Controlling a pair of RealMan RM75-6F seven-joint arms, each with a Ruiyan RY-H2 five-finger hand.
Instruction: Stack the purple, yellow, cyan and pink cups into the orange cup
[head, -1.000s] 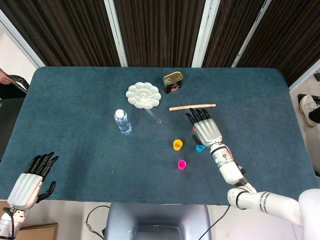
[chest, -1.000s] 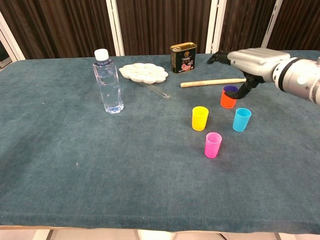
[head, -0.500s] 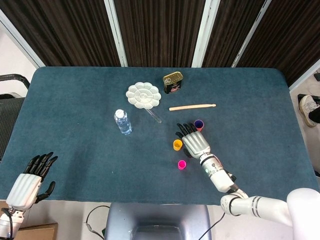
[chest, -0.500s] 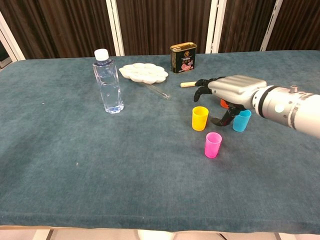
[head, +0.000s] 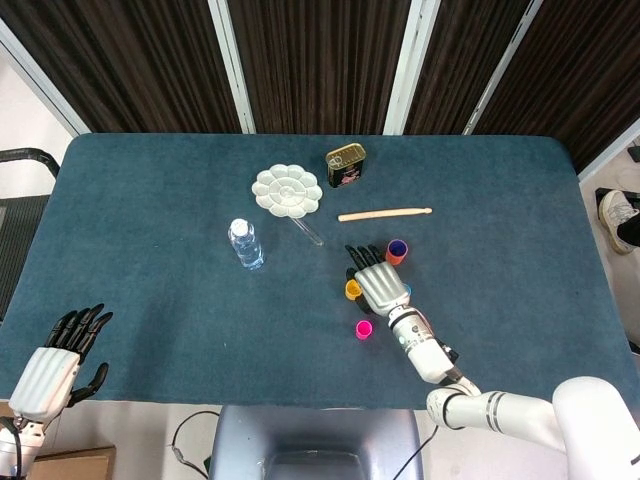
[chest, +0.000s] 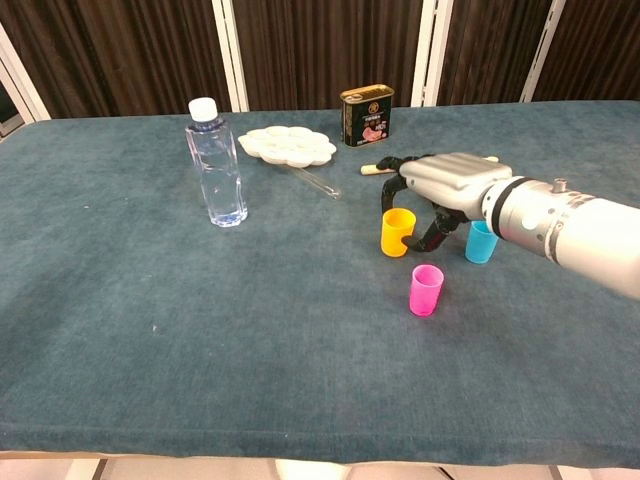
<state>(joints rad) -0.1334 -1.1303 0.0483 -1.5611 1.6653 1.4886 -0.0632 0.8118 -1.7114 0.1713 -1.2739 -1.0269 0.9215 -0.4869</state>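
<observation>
Head view only: left robot hand (head: 52, 365) off the near left desk corner, far from the yellow cup, fingers apart, holding nothing; orange cup (head: 397, 250) with purple cup nested inside, just beyond and right of the yellow cup.
Chest view only: orange cup hidden behind the right robot hand; cyan cup (chest: 481, 241) plain to the right of the yellow cup, mostly covered in the head view.
Right robot hand (chest: 437, 190): over and beside the yellow cup (chest: 397, 232), thumb curled near its right side, fingers spread above; closing its grip on the cup.
Pink cup (chest: 426, 289): upright, near and in front of the yellow cup.
Desk (chest: 200, 330): dark teal cloth; water bottle (chest: 216, 164), white palette (chest: 287, 146), tin can (chest: 366, 115) and wooden stick (head: 384, 213) all beyond the yellow cup.
Room: dark curtains with pale strips behind the desk.
Change: right robot hand now further left than a second ago, off the orange cup and onto the yellow cup's side; yellow cup shifted slightly left.
</observation>
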